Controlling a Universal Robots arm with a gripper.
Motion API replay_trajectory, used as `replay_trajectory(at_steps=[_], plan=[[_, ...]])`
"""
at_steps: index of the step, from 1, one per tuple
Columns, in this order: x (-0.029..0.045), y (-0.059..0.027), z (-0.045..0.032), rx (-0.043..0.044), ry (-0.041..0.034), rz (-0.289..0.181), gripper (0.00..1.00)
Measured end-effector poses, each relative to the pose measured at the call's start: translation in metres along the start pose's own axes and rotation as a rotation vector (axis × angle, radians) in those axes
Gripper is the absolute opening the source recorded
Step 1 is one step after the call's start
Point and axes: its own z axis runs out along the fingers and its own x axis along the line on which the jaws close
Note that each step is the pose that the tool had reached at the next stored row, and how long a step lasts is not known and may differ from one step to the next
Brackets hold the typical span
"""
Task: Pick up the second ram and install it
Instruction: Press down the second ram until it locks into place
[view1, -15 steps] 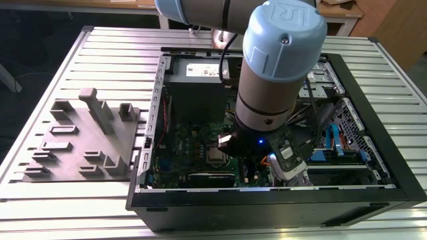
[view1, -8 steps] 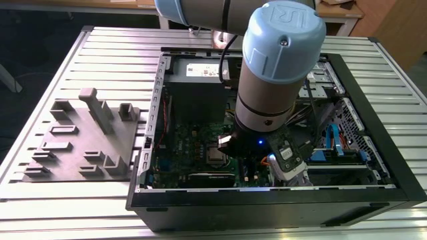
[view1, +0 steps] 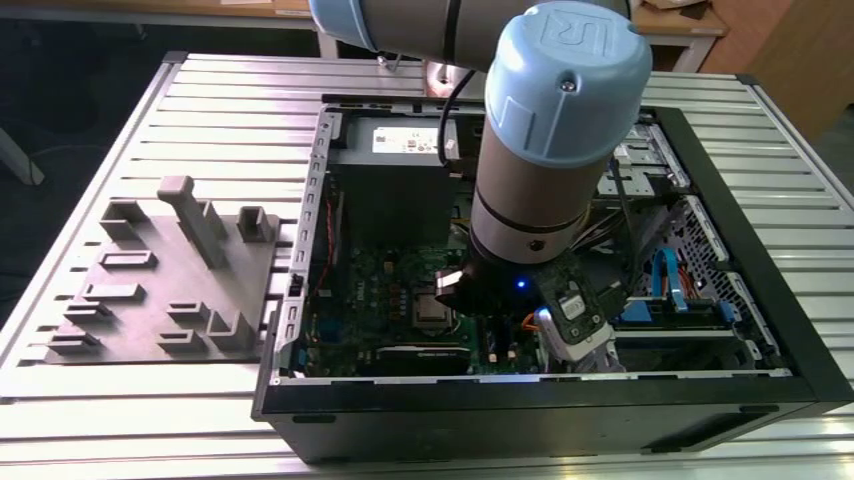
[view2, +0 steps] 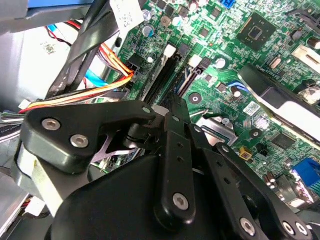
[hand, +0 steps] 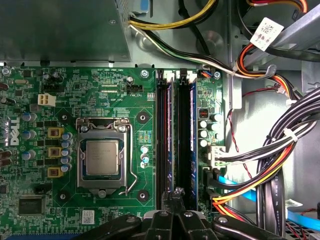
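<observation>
Arm (view1: 561, 130) is reaching down into the open PC case (view1: 534, 395) on the slatted worktop (view1: 227, 90), with its wrist low over the green motherboard (hand: 75, 100).

In the first wrist view two long black memory slots run side by side next to the CPU socket (hand: 101, 157), and a dark blue-green board edge stands in each. The second ram (hand: 174, 135) is the stick on the socket side. It sits upright in its slot, in line with the end effector (hand: 176, 192). The other stick (hand: 192, 135) stands in the slot just beside it, on the cable side.

End effector fingers are drawn right together. The tips meet over the near end of the second ram. I can't tell whether they pinch its top edge or just rest on it. In the second wrist view the end effector (view2: 172, 117) tips point at the same slot ends.

Progress, as a judgement: pick-up is done and the stick is in its slot, so the task is late on. I can't tell whether it is fully pressed home or whether the end latches are closed.

The grey parts fixture (view1: 160, 290) on the worktop, at the exterior view's left, has no stick visible on it.
</observation>
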Motion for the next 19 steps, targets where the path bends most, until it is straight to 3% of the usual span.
replay_trajectory(at_steps=[14,16,19], plan=[[0.0001,0.0000,0.0009,0.0001,0.0000,0.000,0.07],[-0.0001,0.0003,-0.0008,-0.0021,-0.0006,0.000,0.07],[-0.0005,0.0006,-0.0096,-0.0003,-0.0001,0.000,0.07]])
